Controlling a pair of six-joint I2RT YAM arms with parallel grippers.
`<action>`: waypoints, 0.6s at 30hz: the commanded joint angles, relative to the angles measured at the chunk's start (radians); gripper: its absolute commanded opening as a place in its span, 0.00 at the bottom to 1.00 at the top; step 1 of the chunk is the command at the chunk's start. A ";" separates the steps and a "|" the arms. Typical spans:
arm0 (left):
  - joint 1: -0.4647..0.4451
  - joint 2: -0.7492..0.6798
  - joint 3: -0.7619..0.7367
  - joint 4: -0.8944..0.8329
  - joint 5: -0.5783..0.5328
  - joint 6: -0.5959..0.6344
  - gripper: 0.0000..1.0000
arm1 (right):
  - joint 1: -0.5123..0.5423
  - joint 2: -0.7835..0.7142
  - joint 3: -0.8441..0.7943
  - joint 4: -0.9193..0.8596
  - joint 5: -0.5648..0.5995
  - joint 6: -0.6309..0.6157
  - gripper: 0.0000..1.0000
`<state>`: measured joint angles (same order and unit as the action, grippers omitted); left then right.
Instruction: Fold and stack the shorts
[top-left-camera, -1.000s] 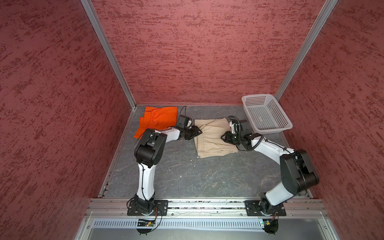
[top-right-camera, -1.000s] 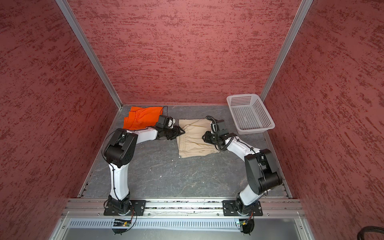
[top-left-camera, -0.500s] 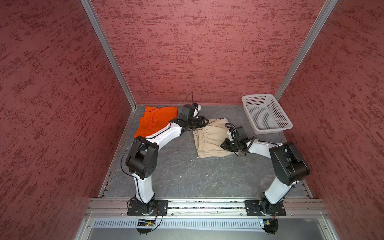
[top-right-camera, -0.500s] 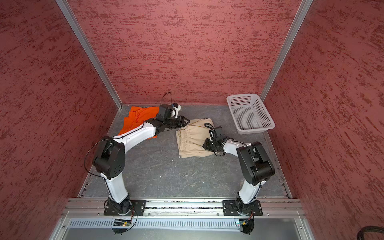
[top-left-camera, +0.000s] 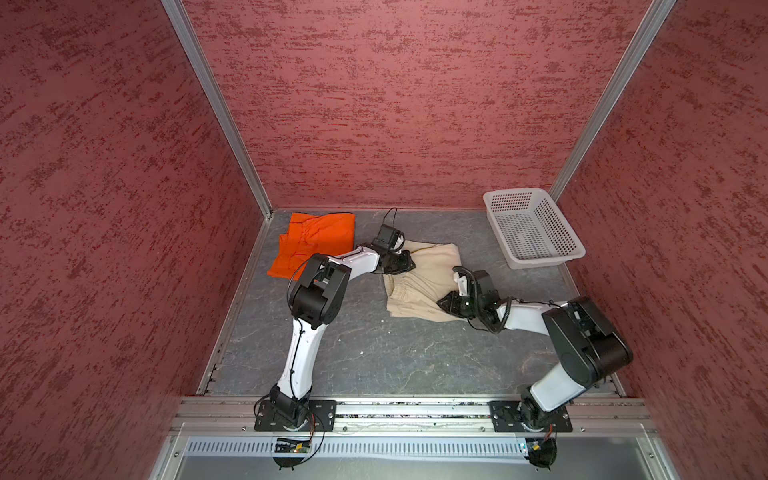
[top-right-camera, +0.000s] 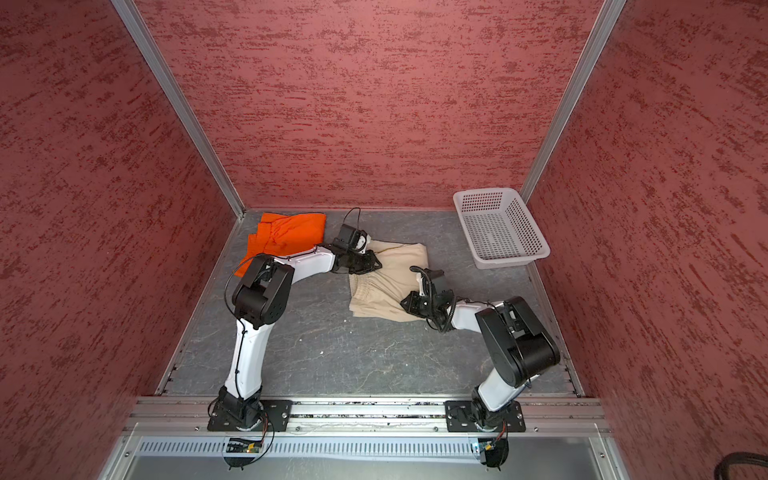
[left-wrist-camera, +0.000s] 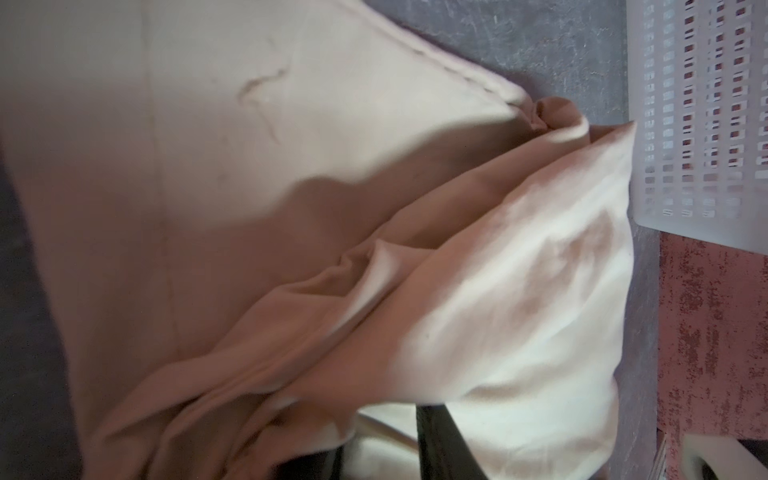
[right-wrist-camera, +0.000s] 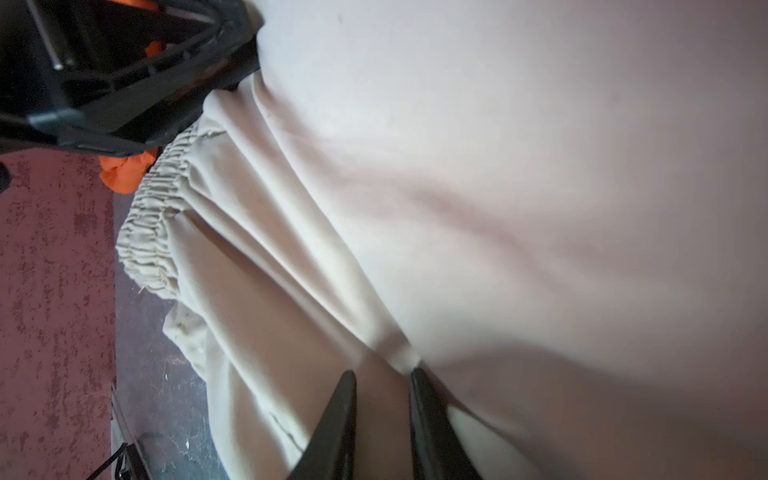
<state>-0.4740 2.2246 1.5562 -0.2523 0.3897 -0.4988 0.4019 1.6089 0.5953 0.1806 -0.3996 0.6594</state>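
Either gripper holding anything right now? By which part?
No, both are part open on the beige shorts: left gripper at the far end of the waistband, right gripper over a fold at the near edge. The orange shorts lie untouched.

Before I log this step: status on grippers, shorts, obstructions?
Left gripper part open on beige gathered-waist cloth shorts, far corner; right gripper on near edge. Bright orange cloth shorts apart. White perforated plastic basket not obstructing.

Robot lab test booth for sure: red textured walls (top-left-camera: 374, 104), aluminium corner posts (top-left-camera: 217, 108), two arms (top-left-camera: 301, 353) bolted to a rail (top-left-camera: 415, 409) by the grey counter (top-left-camera: 395, 353).
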 joint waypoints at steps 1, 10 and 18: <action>0.020 -0.014 -0.047 -0.015 -0.036 0.027 0.33 | 0.015 -0.044 -0.046 -0.097 0.004 0.071 0.35; 0.030 -0.213 -0.127 0.055 0.062 -0.023 0.56 | -0.012 -0.188 0.274 -0.410 0.073 -0.077 0.49; 0.122 -0.454 -0.394 0.157 0.161 -0.178 0.71 | 0.014 0.035 0.519 -0.461 0.070 -0.174 0.44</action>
<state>-0.3840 1.8053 1.2343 -0.1360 0.5007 -0.6079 0.3981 1.5654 1.0870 -0.2096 -0.3370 0.5365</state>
